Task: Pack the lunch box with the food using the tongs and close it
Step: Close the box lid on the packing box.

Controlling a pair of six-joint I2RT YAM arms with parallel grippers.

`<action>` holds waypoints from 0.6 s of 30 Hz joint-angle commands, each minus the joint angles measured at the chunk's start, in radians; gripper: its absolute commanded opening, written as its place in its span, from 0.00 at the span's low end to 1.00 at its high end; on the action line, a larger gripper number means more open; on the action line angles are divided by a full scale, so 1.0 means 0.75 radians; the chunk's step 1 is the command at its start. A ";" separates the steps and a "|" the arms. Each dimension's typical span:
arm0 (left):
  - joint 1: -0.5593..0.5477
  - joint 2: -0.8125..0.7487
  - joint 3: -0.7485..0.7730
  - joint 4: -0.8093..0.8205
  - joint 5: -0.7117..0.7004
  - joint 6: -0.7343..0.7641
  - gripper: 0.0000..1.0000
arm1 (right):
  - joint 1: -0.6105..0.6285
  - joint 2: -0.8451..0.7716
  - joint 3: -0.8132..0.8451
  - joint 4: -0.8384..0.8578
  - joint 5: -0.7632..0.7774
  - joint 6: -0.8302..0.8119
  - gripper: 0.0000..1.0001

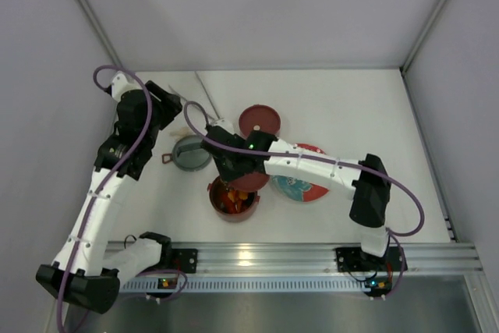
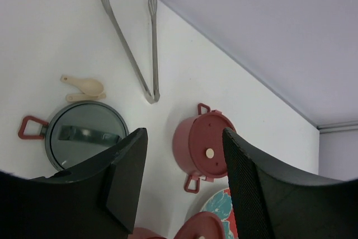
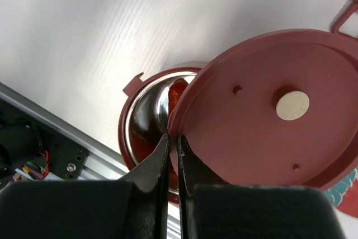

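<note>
My right gripper [image 3: 173, 138] is shut on the rim of a flat maroon lid [image 3: 268, 116]. It holds the lid tilted above a dusty-pink pot [image 3: 134, 121] of the lunch box, near the table's front. Red food [image 3: 178, 92] shows inside the pot's steel bowl; from above, the pot [image 1: 234, 202] holds red and orange pieces. A second pot [image 2: 204, 146] stands with its lid on farther back. The tongs [image 2: 134, 48] lie flat on the table at the back, their V closed end toward the pots. My left gripper [image 2: 184, 177] hovers open and empty above the table, apart from the tongs [image 1: 209, 99].
A grey round dish [image 2: 84, 135] with a red handle sits beside a small cream spoon [image 2: 84, 87]. A red plate with a teal flower [image 1: 304, 186] lies right of the filled pot, under my right arm. Walls close the table's back and sides.
</note>
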 commanded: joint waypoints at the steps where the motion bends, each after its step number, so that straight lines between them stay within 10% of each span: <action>1: 0.004 -0.009 0.123 -0.050 -0.050 0.072 0.62 | 0.063 0.031 0.129 -0.094 0.034 -0.020 0.00; 18: 0.004 0.059 0.326 -0.050 -0.026 0.121 0.62 | 0.231 0.199 0.211 -0.117 -0.034 -0.012 0.00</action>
